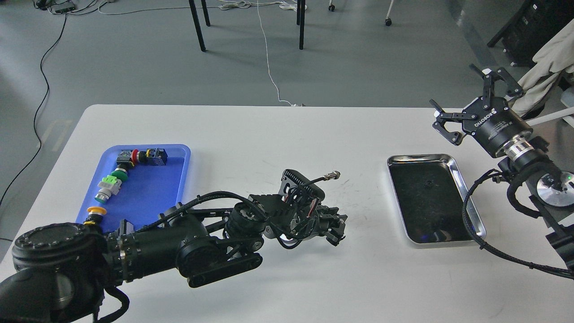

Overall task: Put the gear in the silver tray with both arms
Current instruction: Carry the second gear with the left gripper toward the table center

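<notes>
The silver tray (471, 197) lies on the right of the white table, with a small dark speck (429, 183) on its dark bottom. I cannot make out a gear anywhere. My left arm reaches low across the table's front. My left gripper (337, 228) is just above the table, left of the tray and apart from it. It is dark, and I cannot tell whether it is shut or holds anything. My right gripper (466, 101) hangs in the air beyond the tray's far right corner, wide open and empty.
A blue plastic tray (152, 188) at the left holds several push-button switches (112, 181). A jacket and dark equipment stand off the table's right edge. Chair legs and cables are on the floor behind the table.
</notes>
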Robot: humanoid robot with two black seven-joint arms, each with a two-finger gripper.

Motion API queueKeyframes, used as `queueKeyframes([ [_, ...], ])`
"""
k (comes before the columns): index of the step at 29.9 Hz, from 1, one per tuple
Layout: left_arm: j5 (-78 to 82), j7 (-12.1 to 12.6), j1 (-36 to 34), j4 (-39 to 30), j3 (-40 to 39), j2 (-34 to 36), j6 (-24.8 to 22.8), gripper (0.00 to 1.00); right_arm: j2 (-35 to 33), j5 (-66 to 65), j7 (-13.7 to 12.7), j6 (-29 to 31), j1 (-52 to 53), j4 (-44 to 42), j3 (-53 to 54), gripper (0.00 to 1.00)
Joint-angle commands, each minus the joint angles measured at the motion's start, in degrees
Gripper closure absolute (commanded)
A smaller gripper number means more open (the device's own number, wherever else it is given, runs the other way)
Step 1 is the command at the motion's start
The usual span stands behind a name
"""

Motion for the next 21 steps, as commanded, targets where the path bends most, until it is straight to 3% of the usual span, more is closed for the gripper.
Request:
queueKeyframes([
  [1,-0.25,0.77,0.19,-1.4,-0.07,0.0,1.11,0.98,0.16,0.0,0.0,-0.03,0.0,0.0,0.05,0.02],
  [15,-0.51,1.65,2.92,-3.52,0.02,0.0,1.55,0.92,0.16,0.0,0.0,-0.12,0.09,0.52,-0.04,0.02],
  [21,-0.6,1.65,5.03,-3.43,0.02,0.0,1.99,0.78,0.25,0.0,0.0,-0.12,-0.17,0.61,-0.48,0.02],
])
